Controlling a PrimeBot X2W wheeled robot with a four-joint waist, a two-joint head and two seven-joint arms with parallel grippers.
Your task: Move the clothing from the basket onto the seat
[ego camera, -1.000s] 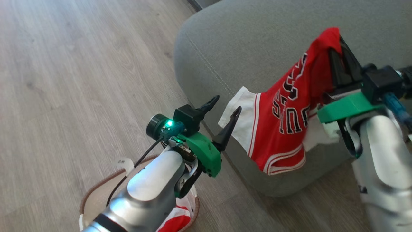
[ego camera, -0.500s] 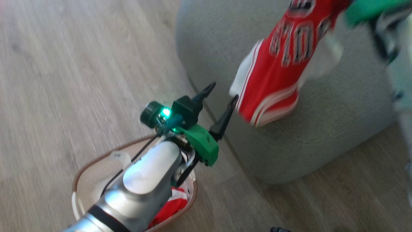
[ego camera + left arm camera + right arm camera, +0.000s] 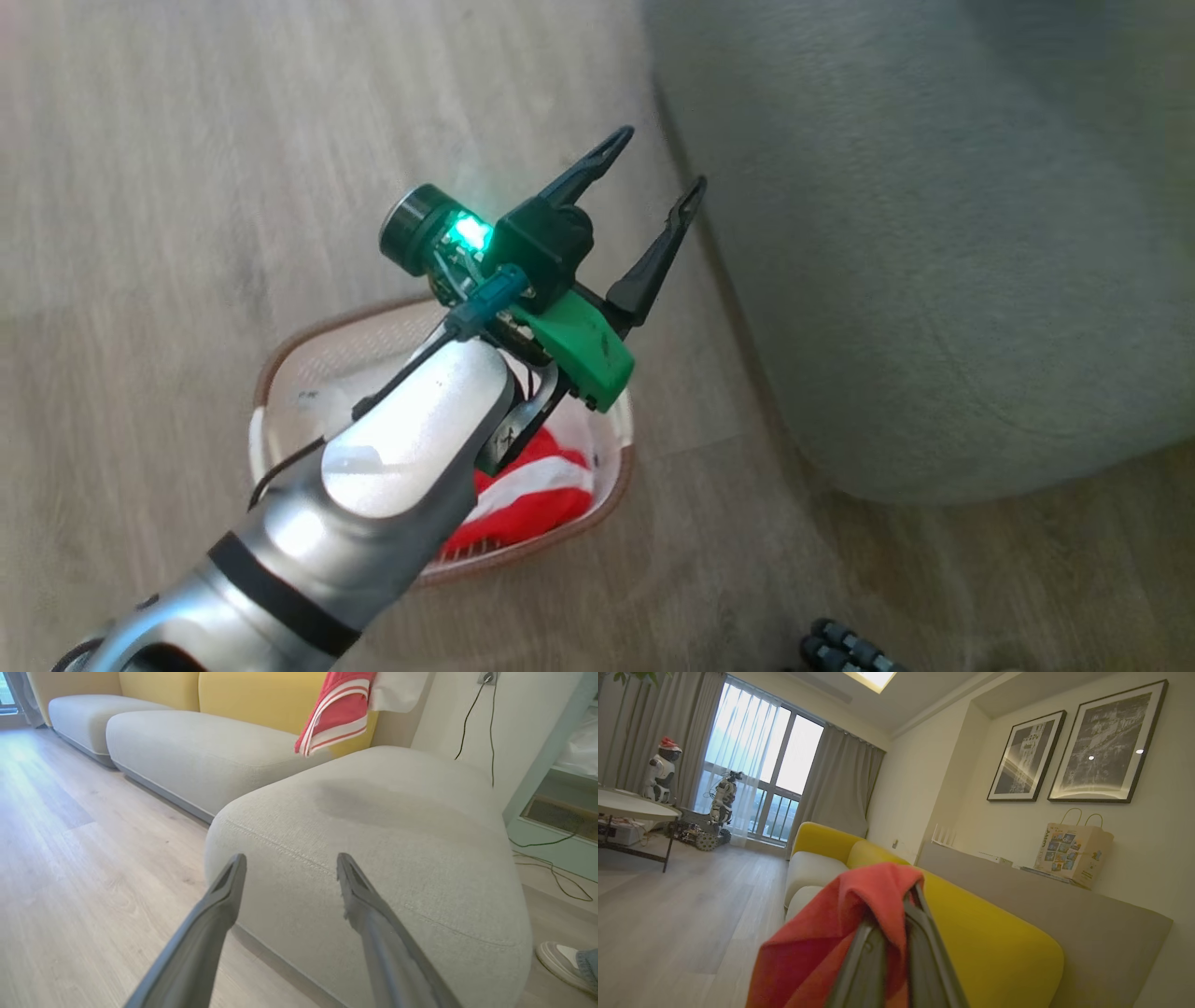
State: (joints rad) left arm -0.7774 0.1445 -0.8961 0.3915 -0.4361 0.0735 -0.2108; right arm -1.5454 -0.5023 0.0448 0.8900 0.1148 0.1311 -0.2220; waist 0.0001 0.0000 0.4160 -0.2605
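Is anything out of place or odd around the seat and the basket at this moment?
Nothing damaged or spilled. One red garment dangles in the air over the seat, bunched in the shut right pincer, and a striped red piece lies crumpled in the basket.

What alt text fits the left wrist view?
The left gripper, fingers spread and empty, points at the rounded corner of the grey seat on a wood floor. Red clothing with white stripe trim hangs at the top, in front of yellow back cushions. A person's shoe shows at lower right.
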